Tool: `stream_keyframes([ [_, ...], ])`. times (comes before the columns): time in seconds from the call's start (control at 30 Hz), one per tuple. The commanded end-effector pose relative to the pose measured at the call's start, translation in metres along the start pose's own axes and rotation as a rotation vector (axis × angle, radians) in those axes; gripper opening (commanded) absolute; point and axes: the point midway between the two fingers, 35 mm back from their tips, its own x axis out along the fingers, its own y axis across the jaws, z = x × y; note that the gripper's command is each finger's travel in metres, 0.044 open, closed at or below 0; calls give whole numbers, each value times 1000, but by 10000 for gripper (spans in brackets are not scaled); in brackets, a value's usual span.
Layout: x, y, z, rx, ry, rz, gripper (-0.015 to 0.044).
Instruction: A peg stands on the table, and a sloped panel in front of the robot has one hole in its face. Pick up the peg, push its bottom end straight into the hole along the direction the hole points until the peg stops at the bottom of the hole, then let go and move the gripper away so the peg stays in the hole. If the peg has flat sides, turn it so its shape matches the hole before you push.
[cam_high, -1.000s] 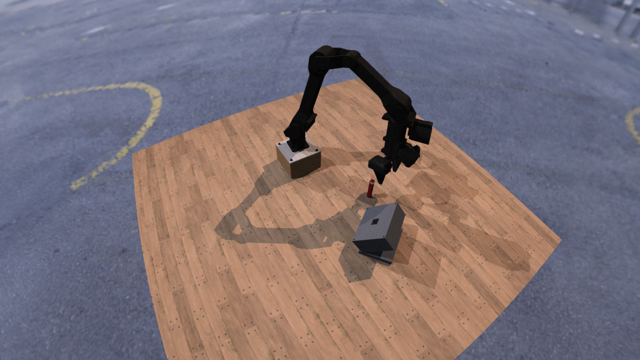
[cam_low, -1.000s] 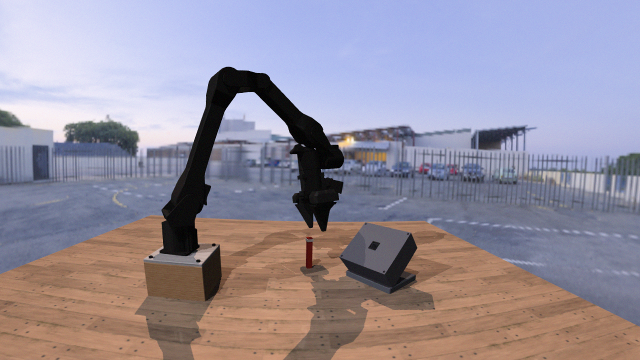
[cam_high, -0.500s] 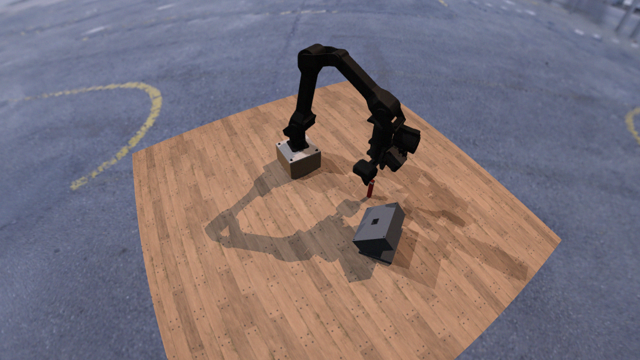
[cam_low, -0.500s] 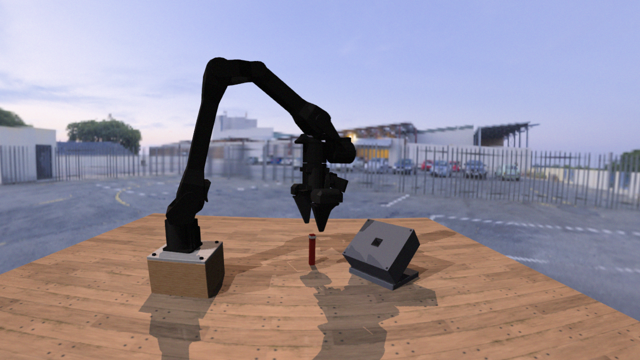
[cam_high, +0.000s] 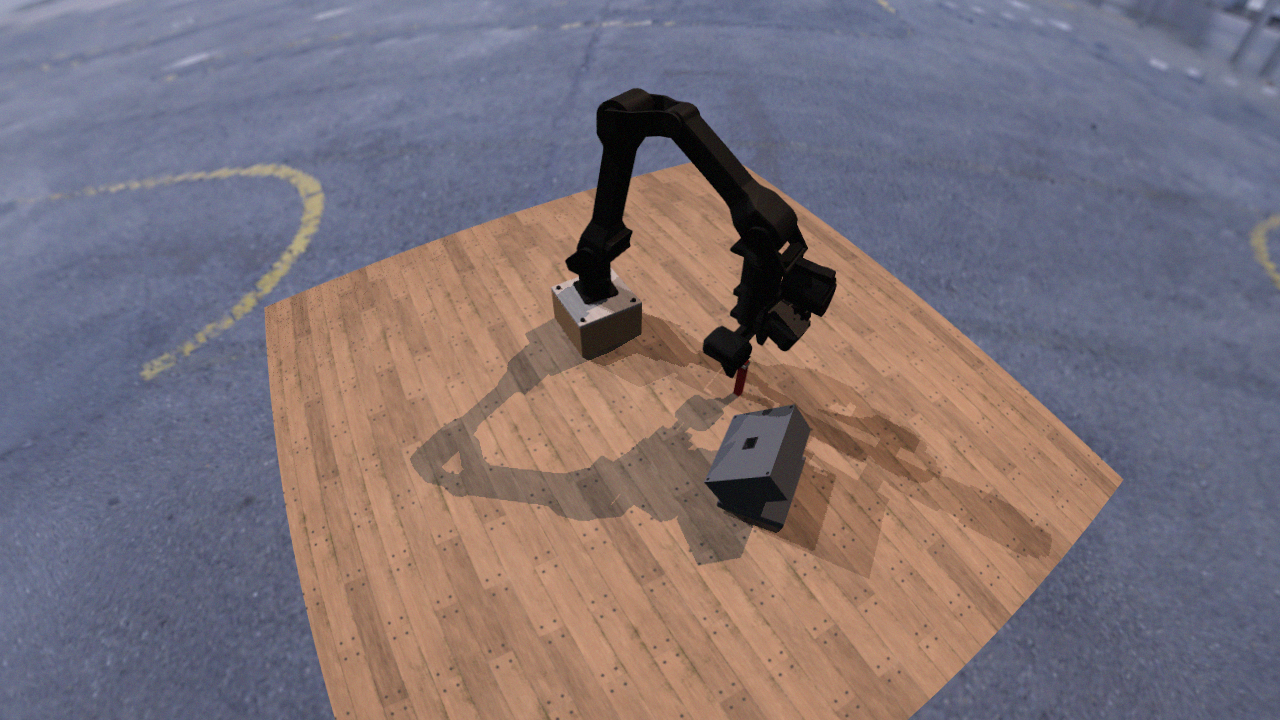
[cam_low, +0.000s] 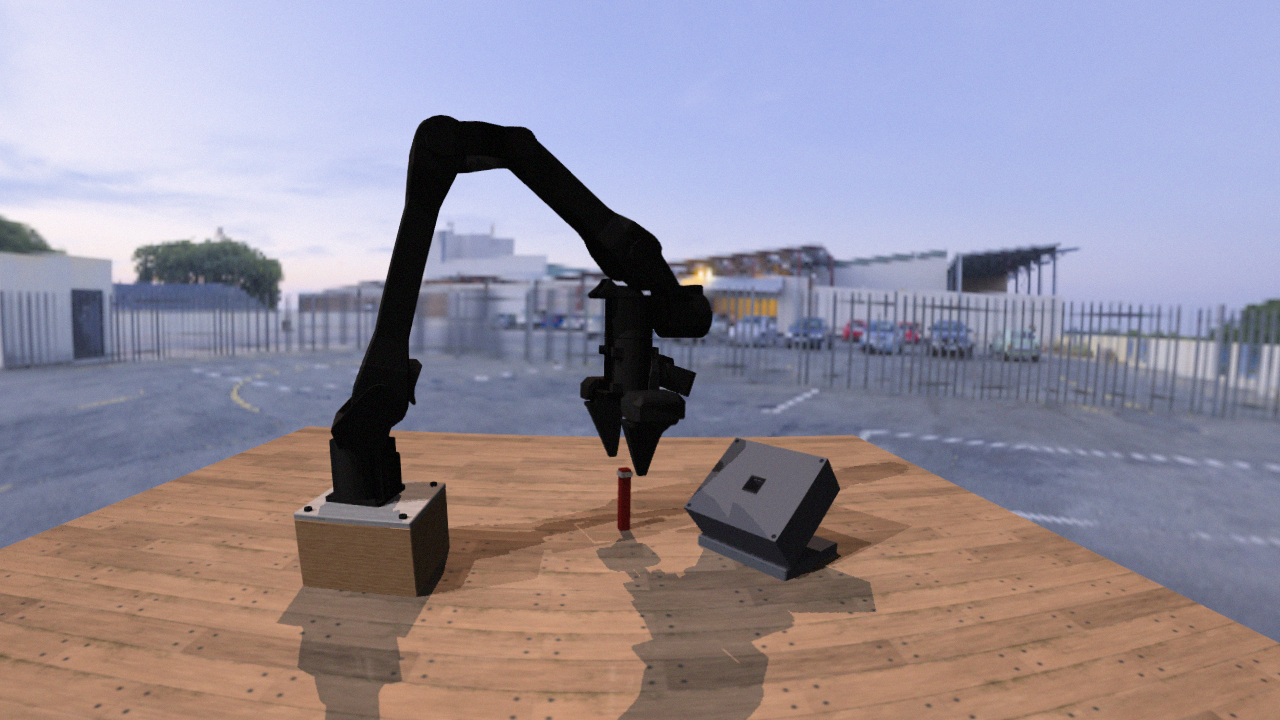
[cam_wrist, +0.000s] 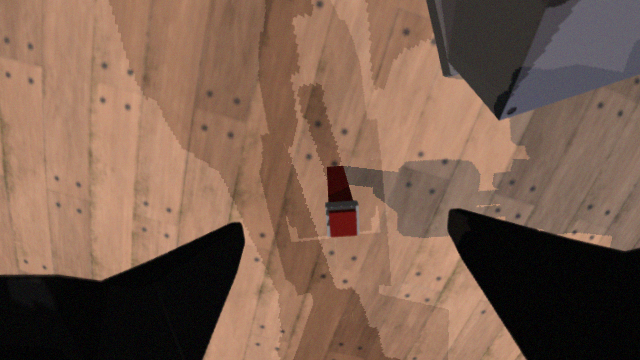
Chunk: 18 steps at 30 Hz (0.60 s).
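A red square peg with a grey band near its top stands upright on the table. My gripper is open and empty and points down just above the peg. In the wrist view the peg's top shows between the two fingertips, well apart from both. The grey sloped panel stands beside the peg, on the side away from the robot's base. Its square hole shows dark in the middle of the face; the wrist view does not show the hole.
The arm's base block stands on the wooden table, on the other side of the peg from the panel. The panel's near corner shows at the upper right of the wrist view. Shadows of the arm cross the table.
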Motion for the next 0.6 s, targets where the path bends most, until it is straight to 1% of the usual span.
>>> stream_keyframes([
  [0.0, 7, 1, 0, -3, 1, 4, 440],
  [0.57, 35, 1, -1, -3, 1, 4, 440],
])
